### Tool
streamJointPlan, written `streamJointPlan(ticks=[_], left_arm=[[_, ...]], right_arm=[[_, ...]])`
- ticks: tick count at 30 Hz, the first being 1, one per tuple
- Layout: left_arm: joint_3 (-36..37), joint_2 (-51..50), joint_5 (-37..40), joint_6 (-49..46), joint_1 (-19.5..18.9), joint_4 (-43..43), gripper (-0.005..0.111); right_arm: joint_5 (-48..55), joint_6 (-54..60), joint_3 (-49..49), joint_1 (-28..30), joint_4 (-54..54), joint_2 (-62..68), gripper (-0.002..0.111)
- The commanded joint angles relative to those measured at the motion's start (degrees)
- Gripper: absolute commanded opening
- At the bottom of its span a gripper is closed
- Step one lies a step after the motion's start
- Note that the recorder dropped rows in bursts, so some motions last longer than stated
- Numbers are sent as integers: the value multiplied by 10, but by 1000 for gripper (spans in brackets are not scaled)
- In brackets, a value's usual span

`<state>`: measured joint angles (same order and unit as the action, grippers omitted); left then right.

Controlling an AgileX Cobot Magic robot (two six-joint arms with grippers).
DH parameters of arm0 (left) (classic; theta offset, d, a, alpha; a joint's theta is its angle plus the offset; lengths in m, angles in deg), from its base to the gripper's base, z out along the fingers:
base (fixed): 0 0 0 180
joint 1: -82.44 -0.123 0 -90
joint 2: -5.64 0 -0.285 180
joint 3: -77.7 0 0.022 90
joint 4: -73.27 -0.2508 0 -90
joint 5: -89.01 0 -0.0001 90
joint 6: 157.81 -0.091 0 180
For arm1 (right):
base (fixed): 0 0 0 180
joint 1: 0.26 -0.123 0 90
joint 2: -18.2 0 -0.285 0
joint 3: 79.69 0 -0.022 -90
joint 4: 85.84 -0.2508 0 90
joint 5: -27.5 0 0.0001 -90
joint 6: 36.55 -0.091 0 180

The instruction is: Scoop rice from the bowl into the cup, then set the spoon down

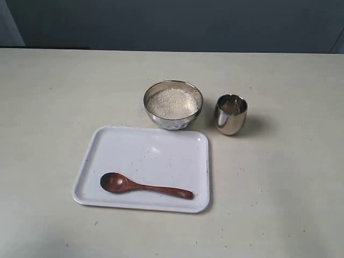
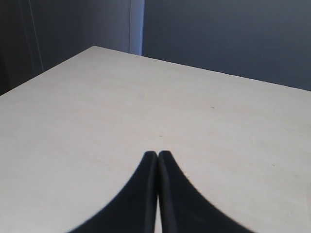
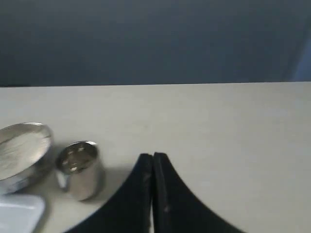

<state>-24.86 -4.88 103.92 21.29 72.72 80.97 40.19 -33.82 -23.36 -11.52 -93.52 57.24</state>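
Note:
The dark wooden spoon (image 1: 144, 186) lies flat near the front of a white tray (image 1: 161, 145), its oval bowl to the left. Behind the tray stands the steel bowl (image 1: 173, 105) holding white rice (image 1: 172, 103). The small steel cup (image 1: 231, 114) stands to the right of the bowl. In the right wrist view the cup (image 3: 80, 169) and bowl (image 3: 22, 155) show beside my right gripper (image 3: 153, 156), which is shut and empty. My left gripper (image 2: 158, 154) is shut over bare table, holding nothing. Neither gripper appears in the exterior view.
The pale table (image 1: 279, 188) stretches around the tray on all sides. A dark wall runs behind the table's far edge. A corner of the tray (image 3: 19, 211) shows in the right wrist view.

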Motion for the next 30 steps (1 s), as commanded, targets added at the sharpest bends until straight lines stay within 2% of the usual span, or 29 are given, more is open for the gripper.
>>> streamJointPlan(ticks=[1, 3, 9, 16, 30], left_arm=[[-2, 0, -4, 4, 3, 1, 0], [-2, 0, -4, 4, 3, 1, 0], [-2, 0, -4, 4, 3, 1, 0], [-2, 0, -4, 4, 3, 1, 0], [-2, 0, -4, 4, 3, 1, 0]], right_arm=[[-42, 2, 103, 113, -1, -107, -1], [-42, 2, 157, 155, -1, -175, -1], [-42, 2, 209, 161, 8, -308, -1], [46, 2, 209, 163, 33, -313, -1], [48, -2, 209, 163, 39, -313, -1]])
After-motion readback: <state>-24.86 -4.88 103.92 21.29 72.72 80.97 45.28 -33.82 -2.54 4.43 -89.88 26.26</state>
